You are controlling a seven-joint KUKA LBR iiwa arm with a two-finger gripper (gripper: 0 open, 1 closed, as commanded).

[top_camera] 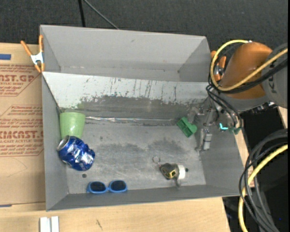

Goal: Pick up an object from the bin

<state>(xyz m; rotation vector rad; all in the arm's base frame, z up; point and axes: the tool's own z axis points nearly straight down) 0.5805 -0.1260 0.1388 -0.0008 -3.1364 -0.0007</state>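
Note:
My gripper (203, 138) hangs over the bin's right side, its metal fingers pointing down with a small gap between them and nothing held. A small green block (186, 127) lies just left of the fingers, apart from them. Below the gripper, near the front wall, rests a small dark and yellow object with a white end (172, 171).
On the left side stand a pale green cup (72, 123) and a crushed blue can (76, 153). Blue sunglasses (107, 187) lie along the front wall. The arm's orange cover and yellow cables sit above the right rim.

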